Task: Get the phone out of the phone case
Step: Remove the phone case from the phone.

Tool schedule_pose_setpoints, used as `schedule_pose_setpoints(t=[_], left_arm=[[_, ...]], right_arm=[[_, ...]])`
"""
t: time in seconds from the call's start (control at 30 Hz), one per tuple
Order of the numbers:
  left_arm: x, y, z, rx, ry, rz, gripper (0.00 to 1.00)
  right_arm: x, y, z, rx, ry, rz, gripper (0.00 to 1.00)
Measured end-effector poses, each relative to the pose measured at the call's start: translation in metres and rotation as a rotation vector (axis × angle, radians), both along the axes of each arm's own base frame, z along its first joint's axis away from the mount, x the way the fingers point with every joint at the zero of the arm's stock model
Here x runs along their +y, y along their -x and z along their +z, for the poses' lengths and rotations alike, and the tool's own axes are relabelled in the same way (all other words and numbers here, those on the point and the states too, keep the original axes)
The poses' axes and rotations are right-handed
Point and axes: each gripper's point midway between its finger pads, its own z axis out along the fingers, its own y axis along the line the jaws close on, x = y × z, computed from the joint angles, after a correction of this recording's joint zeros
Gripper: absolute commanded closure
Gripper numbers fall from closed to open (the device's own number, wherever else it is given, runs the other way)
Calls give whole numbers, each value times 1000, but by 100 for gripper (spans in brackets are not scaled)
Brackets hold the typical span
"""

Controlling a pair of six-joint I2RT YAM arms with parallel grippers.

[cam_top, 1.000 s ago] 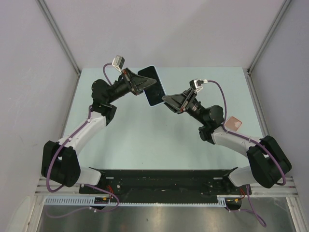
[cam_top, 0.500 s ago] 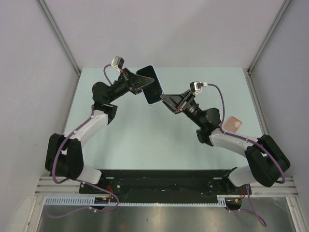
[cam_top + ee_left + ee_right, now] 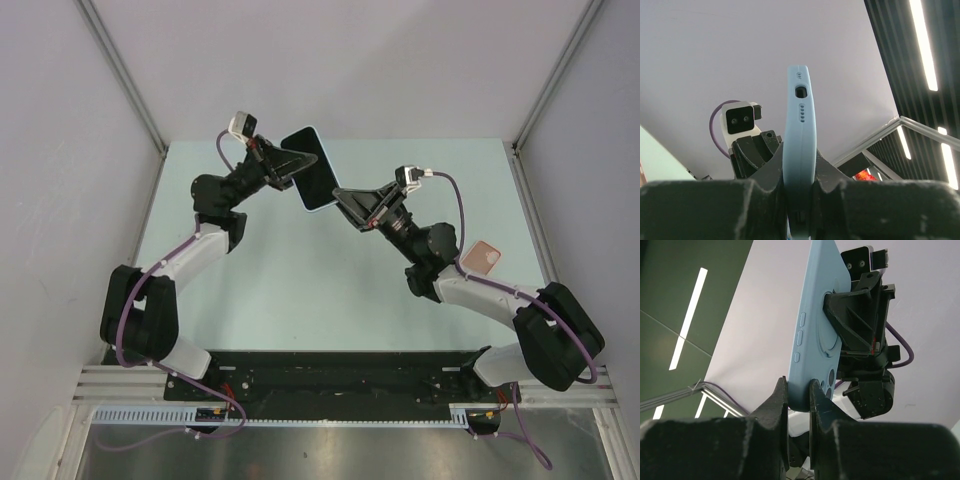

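The phone (image 3: 312, 175) was up in the air, above the far part of the green table (image 3: 260, 290). It sat inside its light blue case (image 3: 817, 315). From above, the dark screen showed with a thin blue edge around it.

The left pincer (image 3: 292, 166) was clamped on the case. In the left wrist view, the case stood on its edge between the two black fingers, and both fingers pressed against its sides. The end of the case with the charging hole and the little dots pointed up.

The right pincer (image 3: 338, 196) was clamped on the case too. In the right wrist view, its two fingers (image 3: 777, 405) squeezed one end of the case, right by the round camera holes. The back of the case had a round ring on it, and there were three small buttons along the side. The left pincer held the case higher up, across the back.

Both arms reached in toward the middle and met at the phone. The left one came from the left side and the right one came from the right.

A small pink thing (image 3: 484, 256) lay flat on the table at the right side, next to the right arm and well apart from the phone.
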Motion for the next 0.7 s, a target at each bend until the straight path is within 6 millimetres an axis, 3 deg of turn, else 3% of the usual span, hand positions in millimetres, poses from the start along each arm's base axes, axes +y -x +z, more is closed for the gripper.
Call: schedule_pose_setpoints(t=[0.37, 0.7], left_arm=[[4, -3, 8, 26, 49, 8, 100], [1, -17, -6, 85, 65, -2, 100]], right_arm=[[0, -3, 13, -9, -1, 9, 100], [0, -11, 7, 35, 19, 9, 100]])
